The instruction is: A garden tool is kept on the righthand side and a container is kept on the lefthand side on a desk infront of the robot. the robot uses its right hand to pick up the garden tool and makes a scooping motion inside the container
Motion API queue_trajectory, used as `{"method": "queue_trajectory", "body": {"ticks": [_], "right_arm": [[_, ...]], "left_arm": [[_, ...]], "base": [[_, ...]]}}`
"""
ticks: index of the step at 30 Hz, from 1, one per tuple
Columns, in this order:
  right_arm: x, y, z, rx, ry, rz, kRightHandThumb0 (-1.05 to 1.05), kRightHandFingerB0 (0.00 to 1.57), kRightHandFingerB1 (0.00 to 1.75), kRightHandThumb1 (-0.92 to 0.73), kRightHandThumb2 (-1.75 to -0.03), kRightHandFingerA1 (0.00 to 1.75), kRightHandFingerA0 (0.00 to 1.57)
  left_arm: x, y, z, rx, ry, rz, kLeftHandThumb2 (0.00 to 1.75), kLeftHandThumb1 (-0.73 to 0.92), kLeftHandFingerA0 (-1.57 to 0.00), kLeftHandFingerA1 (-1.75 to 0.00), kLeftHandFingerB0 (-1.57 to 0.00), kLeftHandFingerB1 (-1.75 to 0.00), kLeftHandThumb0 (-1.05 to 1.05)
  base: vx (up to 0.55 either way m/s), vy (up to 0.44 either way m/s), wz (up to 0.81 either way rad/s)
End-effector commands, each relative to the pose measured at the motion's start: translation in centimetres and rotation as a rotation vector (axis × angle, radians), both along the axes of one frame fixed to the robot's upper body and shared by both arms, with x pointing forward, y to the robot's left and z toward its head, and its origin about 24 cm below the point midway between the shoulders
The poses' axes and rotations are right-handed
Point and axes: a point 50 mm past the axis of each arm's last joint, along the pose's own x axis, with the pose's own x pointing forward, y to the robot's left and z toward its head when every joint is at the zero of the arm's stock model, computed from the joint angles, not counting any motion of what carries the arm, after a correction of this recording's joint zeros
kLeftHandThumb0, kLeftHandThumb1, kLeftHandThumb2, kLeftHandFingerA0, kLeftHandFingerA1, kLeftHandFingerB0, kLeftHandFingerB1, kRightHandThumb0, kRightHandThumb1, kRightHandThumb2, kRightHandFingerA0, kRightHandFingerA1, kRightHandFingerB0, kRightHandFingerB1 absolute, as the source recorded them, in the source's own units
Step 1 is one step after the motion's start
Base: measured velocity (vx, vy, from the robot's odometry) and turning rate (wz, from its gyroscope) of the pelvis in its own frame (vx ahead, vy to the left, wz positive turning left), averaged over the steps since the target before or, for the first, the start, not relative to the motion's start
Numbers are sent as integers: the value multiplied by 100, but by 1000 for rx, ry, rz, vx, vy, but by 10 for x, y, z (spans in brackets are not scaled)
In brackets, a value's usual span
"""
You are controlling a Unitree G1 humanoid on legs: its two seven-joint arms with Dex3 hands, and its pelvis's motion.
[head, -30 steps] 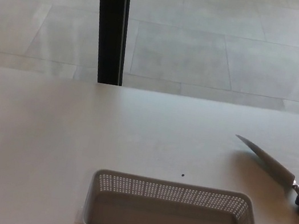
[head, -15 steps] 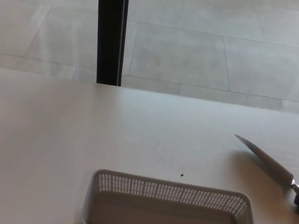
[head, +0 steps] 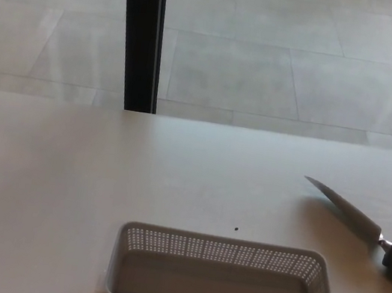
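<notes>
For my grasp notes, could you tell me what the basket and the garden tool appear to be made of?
The basket looks like moulded grey plastic, matt, its walls pierced with rows of small holes. The garden tool has a narrow pointed blade that looks like bare metal, going by its grey sheen; its dark handle at the picture's right edge may be rubber or plastic, too cropped to tell.

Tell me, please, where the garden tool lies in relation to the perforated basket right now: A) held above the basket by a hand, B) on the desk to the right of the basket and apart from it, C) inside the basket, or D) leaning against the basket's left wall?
B: the garden tool lies flat on the desk, right of the basket, with bare desk between them.
</notes>
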Motion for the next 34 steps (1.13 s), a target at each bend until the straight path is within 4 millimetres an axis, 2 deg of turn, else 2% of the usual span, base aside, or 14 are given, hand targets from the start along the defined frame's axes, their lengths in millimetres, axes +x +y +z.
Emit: {"method": "queue_trajectory", "body": {"ticks": [1,2,3,4,5,6,7,8,9,10,11,16,26,34], "right_arm": [[-23,21,-29,189,-228,-234,-84,0,49,-47,-89,60,0],[-24,22,-30,202,-216,-209,-77,0,25,-73,-67,66,0],[-25,25,-33,232,-185,-164,-74,0,50,-54,-94,69,3],[-24,26,-33,225,-153,-126,-39,8,60,-51,-109,65,17],[-24,26,-34,213,-110,-85,-69,11,71,-75,-61,94,49],[-23,26,-34,209,-99,-71,-69,11,71,-75,-61,94,49],[-22,27,-34,201,-83,-36,-68,24,76,-68,-60,94,81],[-19,30,-33,190,-59,17,-68,24,76,-68,-60,94,81],[-16,33,-28,140,-9,140,-74,32,76,-51,-100,96,74],[-14,36,-25,120,11,194,-74,32,76,-51,-100,96,74],[-13,38,-23,118,15,216,-72,26,91,-69,-61,106,65],[-8,43,-18,89,66,320,-66,24,88,-70,-60,105,33],[-9,45,-17,85,92,344,-69,27,92,-68,-61,105,54],[-9,47,-16,100,65,324,-66,25,92,-67,-61,107,45]], "left_arm": [[-1,7,6,17,-12,0,59,63,-70,-71,-62,-49,-47],[-1,7,6,17,-9,1,60,65,-68,-68,-59,-48,-45],[-1,7,5,12,-6,2,59,64,-65,-65,-58,-47,-45],[-1,6,5,9,-5,5,58,64,-66,-66,-59,-48,-45],[-1,6,4,10,0,6,60,64,-63,-64,-57,-48,-45],[-1,5,4,9,1,8,60,64,-63,-64,-57,-48,-45],[-1,5,4,5,0,11,59,65,-61,-61,-55,-47,-44],[-1,5,4,0,-2,16,59,65,-61,-61,-55,-47,-44],[0,5,4,6,2,14,59,67,-64,-67,-58,-50,-44],[1,5,4,8,3,13,59,67,-64,-67,-58,-50,-44],[0,5,4,9,4,10,60,66,-61,-66,-57,-50,-45],[1,4,3,13,19,-16,59,67,-63,-67,-58,-49,-44],[-2,2,1,27,44,-22,61,69,-63,-63,-58,-48,-45],[-1,2,2,24,41,-48,61,69,-63,-61,-57,-47,-46]], "base": [[0,0,0],[0,0,0],[0,0,0],[0,0,0],[0,0,0],[0,0,0],[0,0,0],[0,0,0],[0,0,0],[0,0,0],[0,0,0],[0,0,0],[0,0,0],[0,0,0]]}}
